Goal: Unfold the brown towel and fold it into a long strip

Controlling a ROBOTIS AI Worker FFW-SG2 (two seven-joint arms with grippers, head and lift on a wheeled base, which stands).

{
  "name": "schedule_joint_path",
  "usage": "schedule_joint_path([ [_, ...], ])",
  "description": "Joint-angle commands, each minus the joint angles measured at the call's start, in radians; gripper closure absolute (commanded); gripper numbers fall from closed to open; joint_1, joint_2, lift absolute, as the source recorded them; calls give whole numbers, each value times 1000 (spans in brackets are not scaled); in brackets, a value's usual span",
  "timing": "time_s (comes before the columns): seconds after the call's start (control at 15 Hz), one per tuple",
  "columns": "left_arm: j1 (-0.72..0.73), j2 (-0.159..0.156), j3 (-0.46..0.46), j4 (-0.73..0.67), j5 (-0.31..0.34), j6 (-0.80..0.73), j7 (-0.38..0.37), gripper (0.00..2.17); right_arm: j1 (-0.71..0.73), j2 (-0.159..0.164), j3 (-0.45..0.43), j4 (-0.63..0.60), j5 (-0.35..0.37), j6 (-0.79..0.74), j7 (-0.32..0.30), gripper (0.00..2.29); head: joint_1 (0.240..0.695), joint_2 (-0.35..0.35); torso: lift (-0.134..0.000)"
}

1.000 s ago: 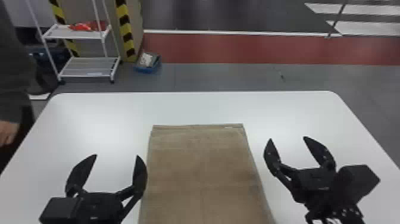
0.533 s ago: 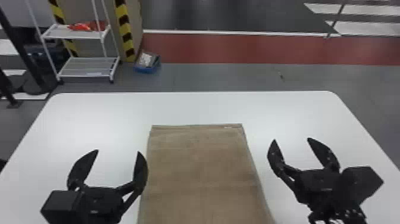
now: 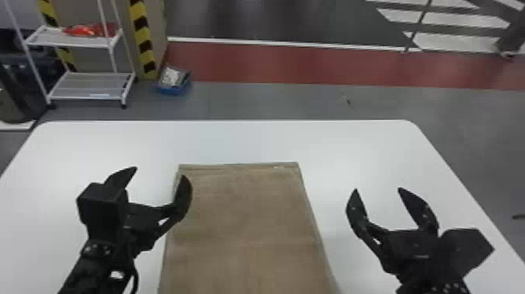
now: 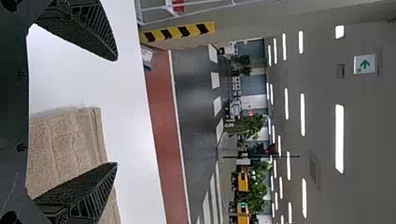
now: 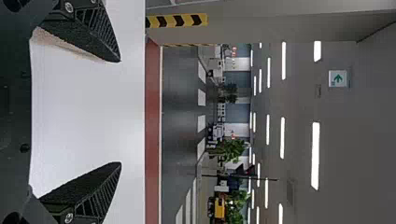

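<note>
Left black two-fingered gripper (image 3: 159, 172), spread wide and empty, is turning and advancing near the far left corner of the rectangular brown cloth towel (image 3: 246, 211) — likely approaching to unfold. Towel is lying unmoved on the white table (image 3: 343, 152); right black gripper (image 3: 378, 189) is hanging wide alongside.

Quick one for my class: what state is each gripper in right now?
Left gripper: open, jaws apart, holding nothing.
Right gripper: open, jaws apart, holding nothing.
</note>
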Motion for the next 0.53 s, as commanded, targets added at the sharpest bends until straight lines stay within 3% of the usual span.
schedule_joint_path([
  [0.0, -93, -2, -2, 59, 8, 63, -43, 80, 15, 2, -12, -5, -11, -19, 0, 87, 695, -124, -125],
  [0.47, -303, -3, 19, 237, 82, 269, -227, 151, 23, 5, -18, -6, -13, -31, 0, 87, 695, -157, -125],
])
